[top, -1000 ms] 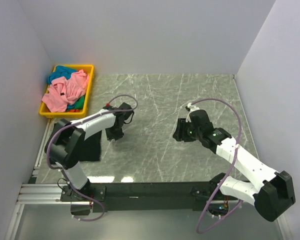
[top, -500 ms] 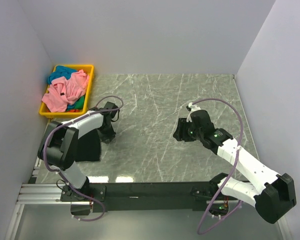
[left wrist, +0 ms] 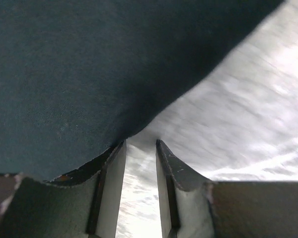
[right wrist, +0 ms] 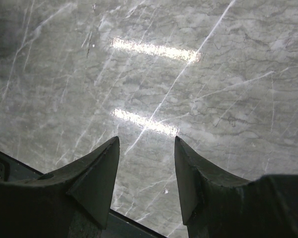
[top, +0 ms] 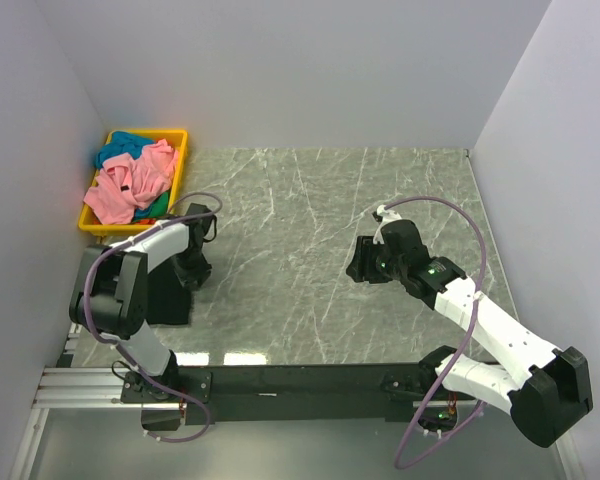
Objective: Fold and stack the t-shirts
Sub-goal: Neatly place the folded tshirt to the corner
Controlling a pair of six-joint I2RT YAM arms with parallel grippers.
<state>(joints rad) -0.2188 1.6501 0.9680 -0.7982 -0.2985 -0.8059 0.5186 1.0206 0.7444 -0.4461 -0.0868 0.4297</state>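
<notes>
Left arm [top: 162,244] at the end of a sideways sweep. Over the last second we see the left jaws carried off the open bench [top: 330,200] toward the robot's left, arriving at the edge of the black t-shirt [left wrist: 74,64]. In the wrist view the dark cloth fills the field ahead of and to the left of the jaws, its hem lying against the left fingertip [left wrist: 120,147]. The jaws stand narrowly apart with only bench showing between them, so nothing is gripped. The right jaws have not moved: apart, empty, over bare marble, with the cloth well off to their left. The pink t-shirt [top: 130,185] and teal t-shirt [top: 126,142] lie heaped in the yellow bin [top: 184,150], beyond the left jaws. We judge a leftward push on the black t-shirt to be the step in hand, with the binned shirts not yet folded
</notes>
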